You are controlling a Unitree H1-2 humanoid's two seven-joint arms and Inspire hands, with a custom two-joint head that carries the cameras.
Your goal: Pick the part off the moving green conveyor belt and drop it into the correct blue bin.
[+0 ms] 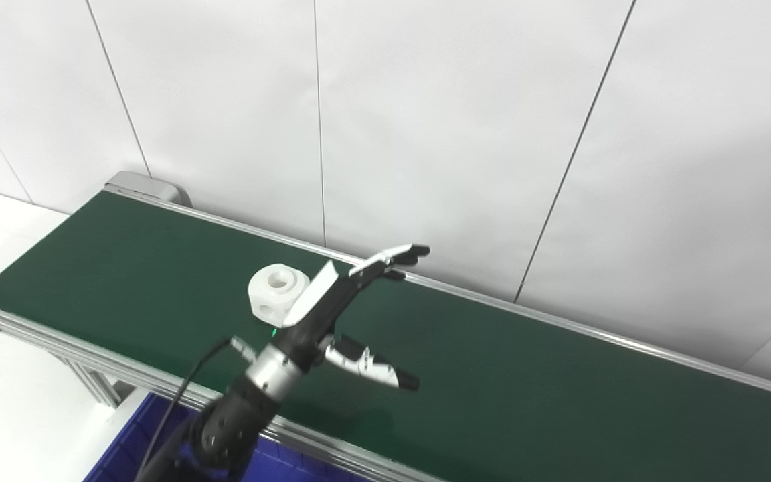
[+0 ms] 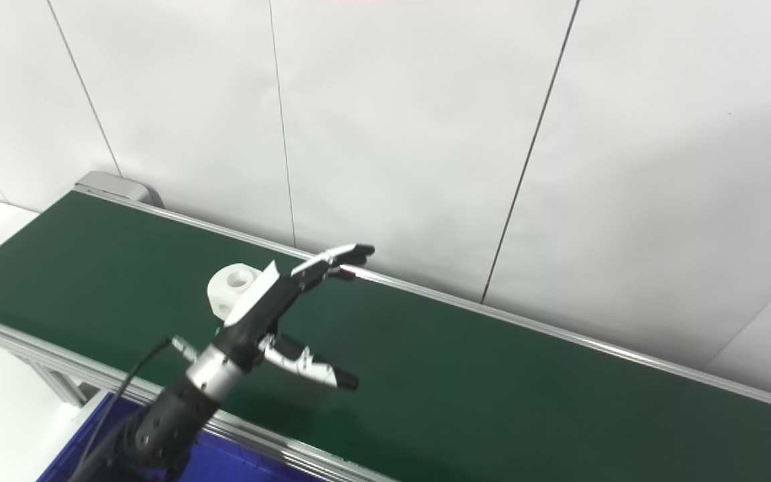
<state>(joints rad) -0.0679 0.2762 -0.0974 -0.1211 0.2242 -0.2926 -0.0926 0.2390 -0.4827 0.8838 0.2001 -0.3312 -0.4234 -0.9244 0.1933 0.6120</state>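
A white blocky part point(image 1: 276, 289) with round holes in its faces sits on the green conveyor belt point(image 1: 526, 375), toward the left half. My left hand point(image 1: 324, 313) reaches over the belt from the lower left and is open, with the fingers point(image 1: 392, 258) stretched toward the far rail and the thumb point(image 1: 372, 365) spread away to the right. The hand lies just right of the part and overlaps its right edge in both views; whether they touch I cannot tell. Nothing is held. My right hand is out of view.
A blue bin point(image 1: 132, 445) shows at the bottom edge, below the belt's near rail point(image 1: 124, 375) and under my left arm. A white panelled wall stands right behind the far rail. The belt's end roller cover point(image 1: 144, 184) is at the upper left.
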